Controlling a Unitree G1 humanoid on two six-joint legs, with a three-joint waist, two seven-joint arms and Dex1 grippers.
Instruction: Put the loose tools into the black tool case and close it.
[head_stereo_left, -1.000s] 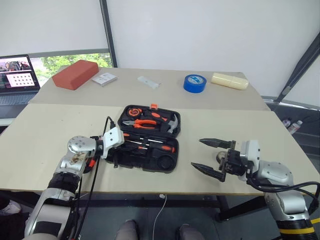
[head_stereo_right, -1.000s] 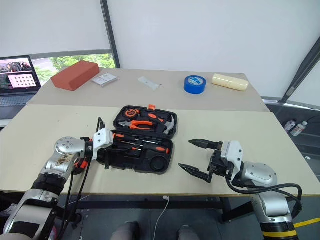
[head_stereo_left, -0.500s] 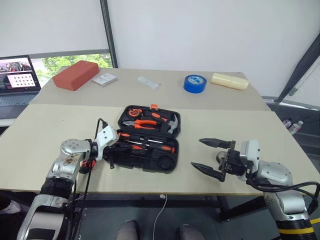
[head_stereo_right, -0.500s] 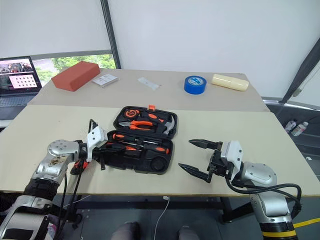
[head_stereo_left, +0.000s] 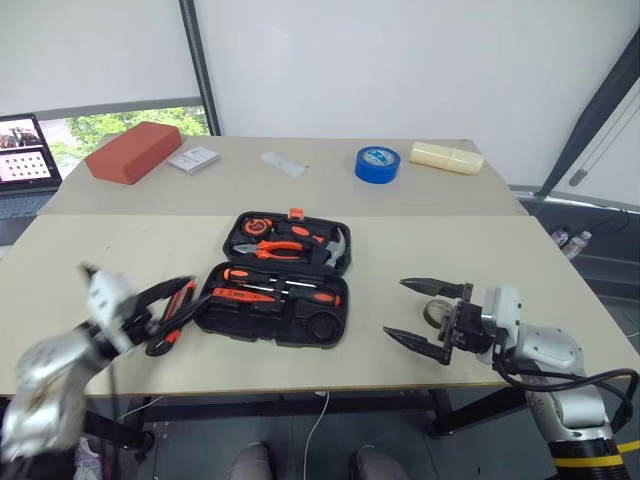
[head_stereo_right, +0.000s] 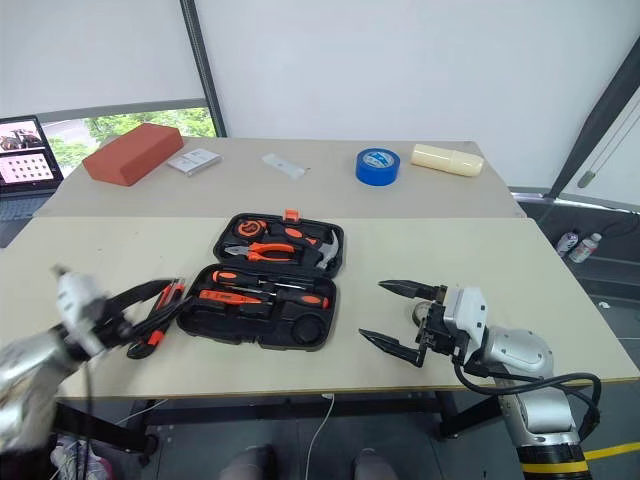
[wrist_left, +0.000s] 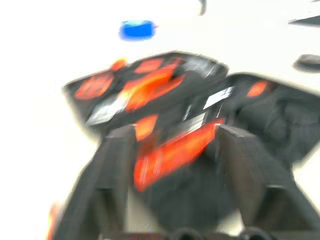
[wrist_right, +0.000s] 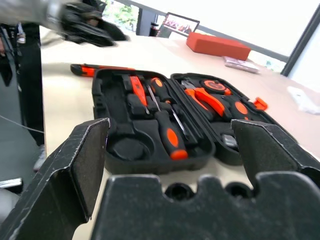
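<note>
Left gripper (head_stereo_left: 165, 305) open, beside black tool case (head_stereo_left: 275, 300).

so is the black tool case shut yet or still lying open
Open. The black tool case lies flat on the table, both halves spread, with screwdrivers and pliers showing in the recesses.

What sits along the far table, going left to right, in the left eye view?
Laptop → red block → small white packet → flat white piece → blue tape roll → pale yellow block.
</note>
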